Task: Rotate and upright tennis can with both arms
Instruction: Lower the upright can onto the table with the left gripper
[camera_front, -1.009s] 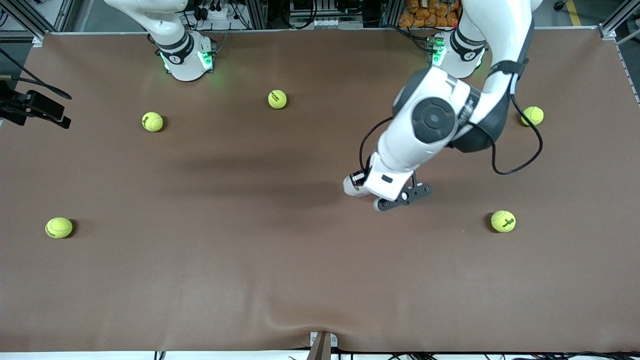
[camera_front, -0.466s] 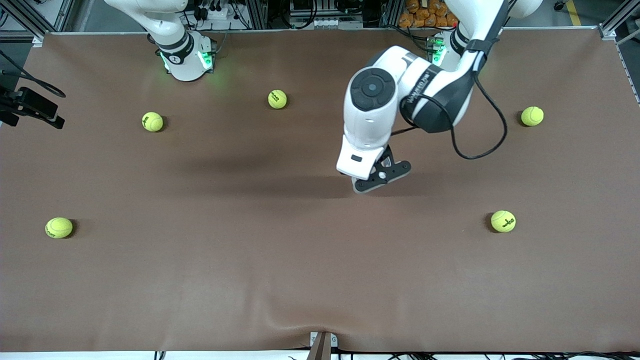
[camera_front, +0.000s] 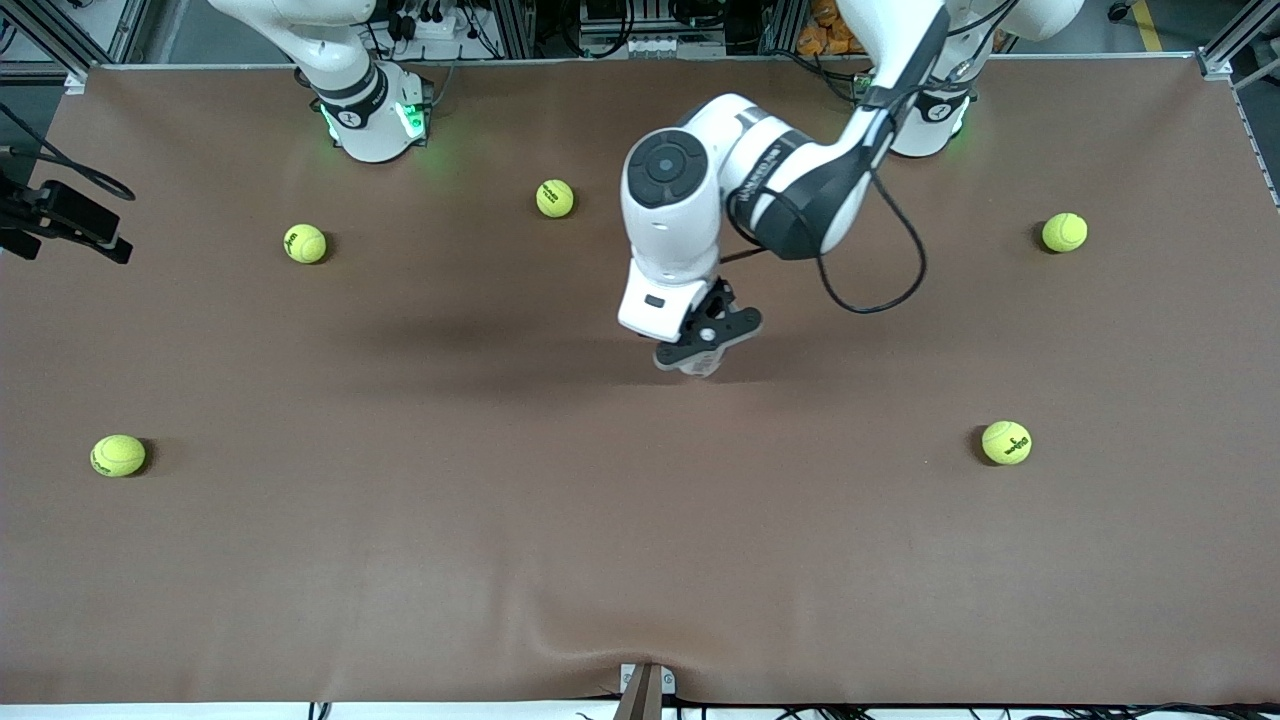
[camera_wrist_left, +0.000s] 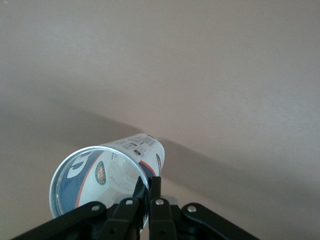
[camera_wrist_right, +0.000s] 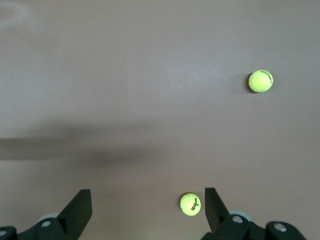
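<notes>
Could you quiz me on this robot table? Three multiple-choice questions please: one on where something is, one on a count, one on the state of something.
1. Where is the tennis can?
A. In the left tool
B. Lying beside the right arm's base
C. In the right tool

2. How many tennis balls lie on the table?
A. Three
B. Five
C. Seven

3. How is the right tool?
A. Shut on a ball
B. Shut on the can
C. Open, holding nothing

Answers:
1. A: the left wrist view shows the fingers clamped on the can's rim, over the middle of the table.
2. B: the front view shows five yellow-green balls spread out on the table.
3. C: the right wrist view shows its fingers wide apart with nothing held between them.
</notes>
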